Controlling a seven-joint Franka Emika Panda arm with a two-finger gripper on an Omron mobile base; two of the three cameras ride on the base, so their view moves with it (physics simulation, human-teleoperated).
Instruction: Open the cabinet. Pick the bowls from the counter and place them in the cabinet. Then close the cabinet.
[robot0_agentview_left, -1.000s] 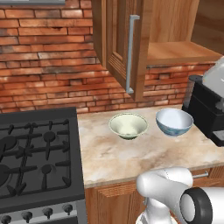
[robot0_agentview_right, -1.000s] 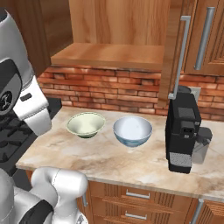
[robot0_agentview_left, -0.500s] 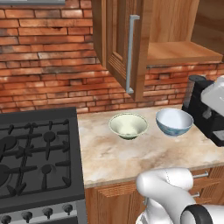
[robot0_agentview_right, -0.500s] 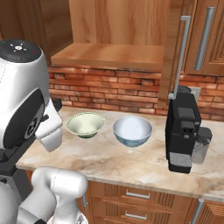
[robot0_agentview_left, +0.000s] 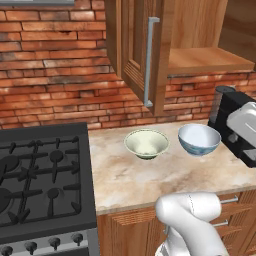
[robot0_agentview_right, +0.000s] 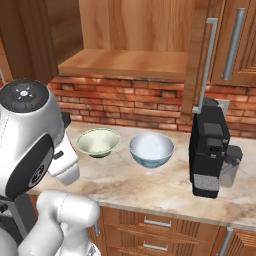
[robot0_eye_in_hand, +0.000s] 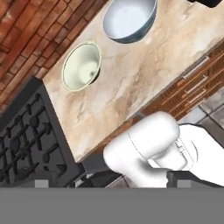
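Pincer: in the hand view we are seeing its two tips poking up at the bottom edge, standing wide apart with nothing between them, so we are noting it as released and holding nothing. It is looking down on the surface from well away, and both bowls are lying far ahead of it, toward the top of that view.

Front edge of the surface: beige marbled stone, sitting over wooden drawers. The black stove is adjoining it on the left.

Mid-surface: the pale green-cream bowl is sitting upright, mouth up. The light blue bowl is sitting just beside it to the right, also upright, and the two are not touching. Neither is in contact with the pincer.

Right of the blue bowl, a black coffee machine is standing near the brick wall.

Above and behind: the cabinet is hanging with doors swung open, its wooden shelf showing directly over the bowls.
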